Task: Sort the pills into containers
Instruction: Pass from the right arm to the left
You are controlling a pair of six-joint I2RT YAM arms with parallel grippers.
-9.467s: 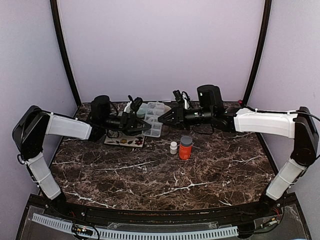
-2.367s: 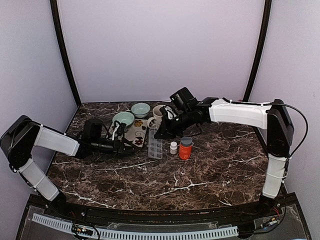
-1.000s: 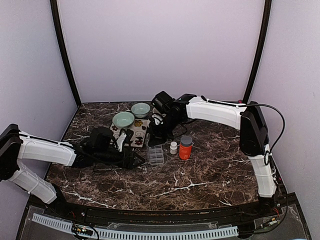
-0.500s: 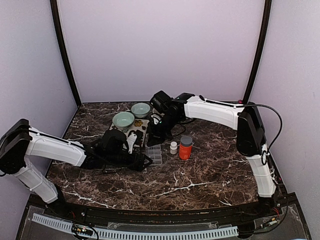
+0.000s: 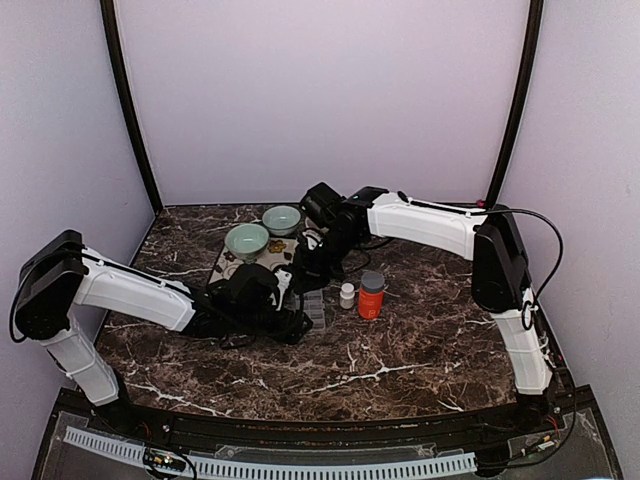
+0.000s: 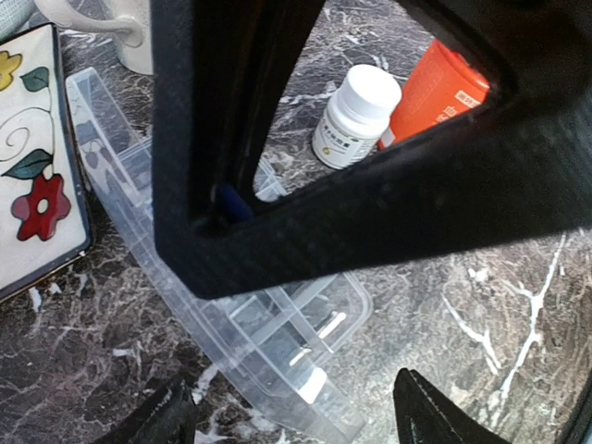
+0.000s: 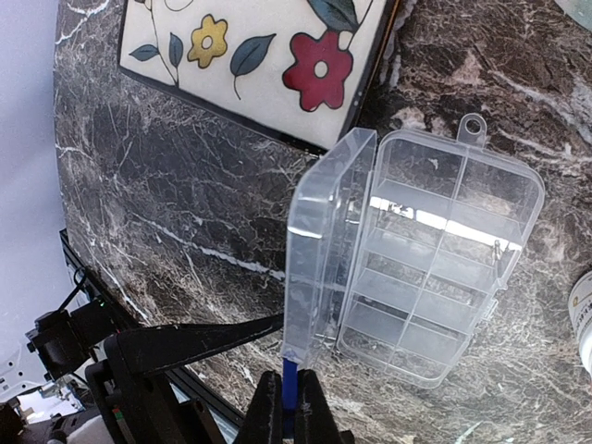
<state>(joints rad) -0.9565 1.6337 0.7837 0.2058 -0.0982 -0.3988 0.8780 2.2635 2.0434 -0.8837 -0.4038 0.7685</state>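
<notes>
**Pill box lying open mid-worktop, a tool at each end**

You are working over a dark, white-veined marble worktop (image 5: 430,350), closed in by lilac walls (image 5: 320,100) and two black poles (image 5: 125,100). The clear pill box (image 7: 435,250) is lying in the middle, just beside the floral tile (image 7: 268,55) and left of the white bottle (image 6: 356,111) and the orange bottle (image 6: 435,88). Two green bowls (image 5: 246,240) are sitting at the tile's far side.

The top view is hiding most of the box under the arms. The right wrist view is showing its lid (image 7: 319,250) standing up on edge. Your right tool (image 7: 289,375) is pressed fully closed at the lid's corner, with a thin blue strip between the fingers; you cannot tell whether it is pinching the lid. Only the left wrist view is showing a white mug (image 6: 102,23). There your left tool (image 6: 292,379) is spread wide and gripping nothing, its fingers standing either side of the box's end.
</notes>
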